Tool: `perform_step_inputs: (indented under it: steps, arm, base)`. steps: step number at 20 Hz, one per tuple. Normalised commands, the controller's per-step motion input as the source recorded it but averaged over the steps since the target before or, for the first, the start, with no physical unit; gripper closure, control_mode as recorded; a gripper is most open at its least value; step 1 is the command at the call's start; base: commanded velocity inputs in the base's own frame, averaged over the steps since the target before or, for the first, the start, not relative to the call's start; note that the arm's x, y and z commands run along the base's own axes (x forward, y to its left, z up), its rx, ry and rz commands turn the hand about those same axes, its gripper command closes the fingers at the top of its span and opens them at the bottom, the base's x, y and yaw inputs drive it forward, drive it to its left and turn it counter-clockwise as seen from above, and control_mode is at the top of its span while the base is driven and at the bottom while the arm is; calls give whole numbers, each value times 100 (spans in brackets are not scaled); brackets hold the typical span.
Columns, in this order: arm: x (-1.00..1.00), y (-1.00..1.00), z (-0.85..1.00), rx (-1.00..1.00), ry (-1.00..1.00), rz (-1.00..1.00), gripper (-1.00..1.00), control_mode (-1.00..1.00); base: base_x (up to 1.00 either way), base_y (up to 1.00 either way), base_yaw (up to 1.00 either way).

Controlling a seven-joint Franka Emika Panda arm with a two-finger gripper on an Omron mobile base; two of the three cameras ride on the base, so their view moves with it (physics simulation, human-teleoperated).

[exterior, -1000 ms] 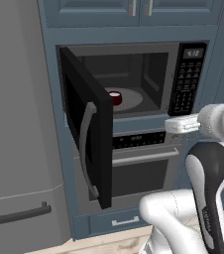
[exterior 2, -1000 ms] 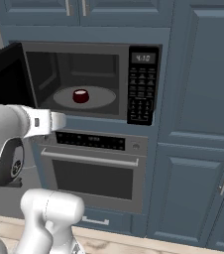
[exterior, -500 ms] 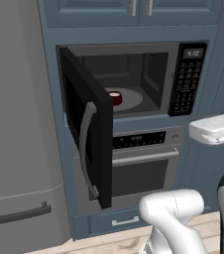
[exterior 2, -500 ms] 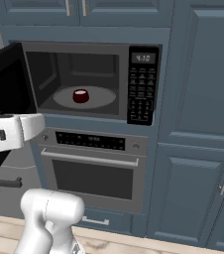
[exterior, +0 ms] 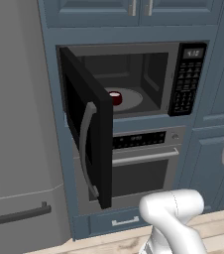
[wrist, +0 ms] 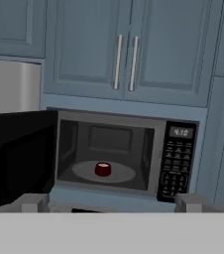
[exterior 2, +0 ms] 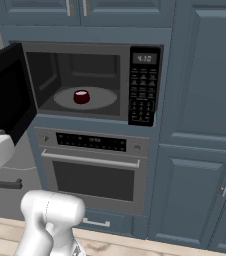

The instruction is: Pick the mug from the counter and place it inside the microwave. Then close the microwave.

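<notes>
The mug [exterior 2: 81, 96] sits inside the microwave [exterior 2: 143, 107], on the round glass plate [exterior 2: 105, 99] in the middle of the box. It stands upright with its open top facing up, so its white inside shows in the left base view. It is short and round, and no long side stands out. I cannot tell which way its handle points.

The microwave door [exterior: 86, 124] is swung wide open to the left, with its curved grey handle [exterior: 84, 149] on the near edge. The keypad [exterior 2: 142, 91] with its little display is on the right side of the microwave. Below it is the oven [exterior 2: 96, 172] with a straight silver bar handle. Blue cupboards [wrist: 124, 47] are above, and a grey fridge [exterior: 15, 149] stands to the left.

The end effector [wrist: 109, 202] is wide open and holds nothing. It is well back from the microwave and faces it.
</notes>
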Motion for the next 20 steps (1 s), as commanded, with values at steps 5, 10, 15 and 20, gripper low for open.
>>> perform_step_inputs:
  steps: [5, 10, 15, 20]
  arm:
    - [-80, 1, 6, 0, -10, -1, -100, -100]
    - [-77, 23, 6, 0, -5, -4, -100, -100]
    - [-32, 56, 0, 0, -1, -9, -100, -100]
    - [-1, 75, 0, -3, 0, -10, -100, -100]
  base:
    - [0, 0, 0]
    - [0, 0, 0]
    - [0, 0, 0]
    - [0, 0, 0]
